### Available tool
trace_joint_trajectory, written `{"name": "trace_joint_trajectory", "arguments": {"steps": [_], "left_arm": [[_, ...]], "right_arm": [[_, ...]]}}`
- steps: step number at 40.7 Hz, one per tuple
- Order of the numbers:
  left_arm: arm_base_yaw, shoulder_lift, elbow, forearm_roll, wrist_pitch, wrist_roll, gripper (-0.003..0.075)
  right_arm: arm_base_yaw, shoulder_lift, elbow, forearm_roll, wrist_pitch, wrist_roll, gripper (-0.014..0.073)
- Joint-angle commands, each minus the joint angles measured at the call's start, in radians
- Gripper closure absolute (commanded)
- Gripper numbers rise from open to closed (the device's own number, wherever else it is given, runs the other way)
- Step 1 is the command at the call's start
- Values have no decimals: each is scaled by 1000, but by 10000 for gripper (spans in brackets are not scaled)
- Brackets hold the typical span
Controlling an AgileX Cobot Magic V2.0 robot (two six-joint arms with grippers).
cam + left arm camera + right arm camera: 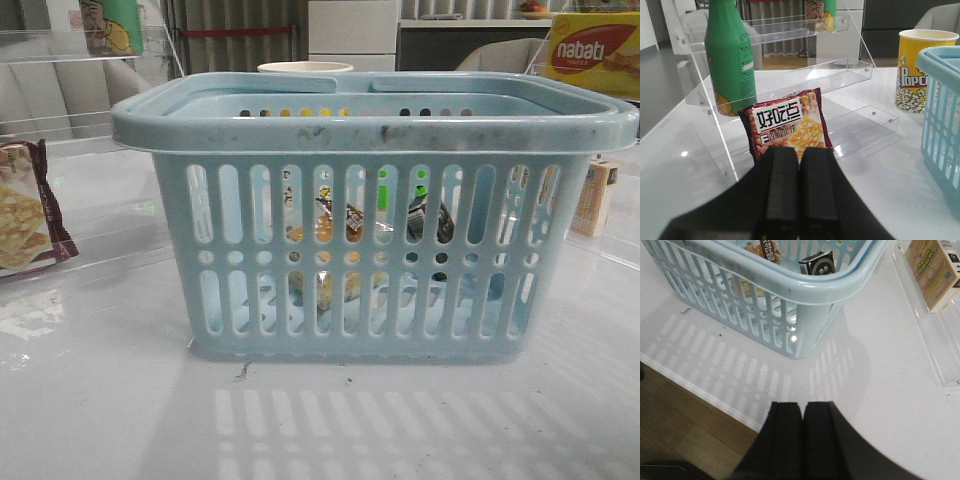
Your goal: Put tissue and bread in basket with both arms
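Observation:
The pale-blue basket (pixel 370 130) stands in the middle of the table in the front view. Through its slots I see the bread (pixel 335 222) and the dark tissue pack (pixel 430 220) lying inside. In the right wrist view the basket (pixel 805 287) holds the tissue pack (pixel 816 262) and the bread (pixel 762 250). My left gripper (pixel 800 150) is shut and empty, in front of a maroon cracker packet. My right gripper (pixel 802 405) is shut and empty, over the table near its front edge, apart from the basket. Neither gripper shows in the front view.
A maroon cracker packet (pixel 787 125), a green bottle (pixel 730 55) and clear acrylic shelves (pixel 840 75) stand on the left. A popcorn cup (pixel 917 70) stands behind the basket. A tan carton (pixel 930 270) and a yellow nabati box (pixel 595 50) are on the right. The table's front edge (pixel 695 385) is near.

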Motion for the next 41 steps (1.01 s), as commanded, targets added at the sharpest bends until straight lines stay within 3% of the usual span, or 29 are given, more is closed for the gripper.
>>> {"name": "trace_joint_trajectory", "arguments": {"steps": [1,41], "left_arm": [[5,-17,31,3,-181,-16,629],[-60,-56,66,1,-224,-16,629]], "right_arm": [[2,3,-27,-2,-68,-1,538],[2,3,-27,-2,-68,-1,538]]}}
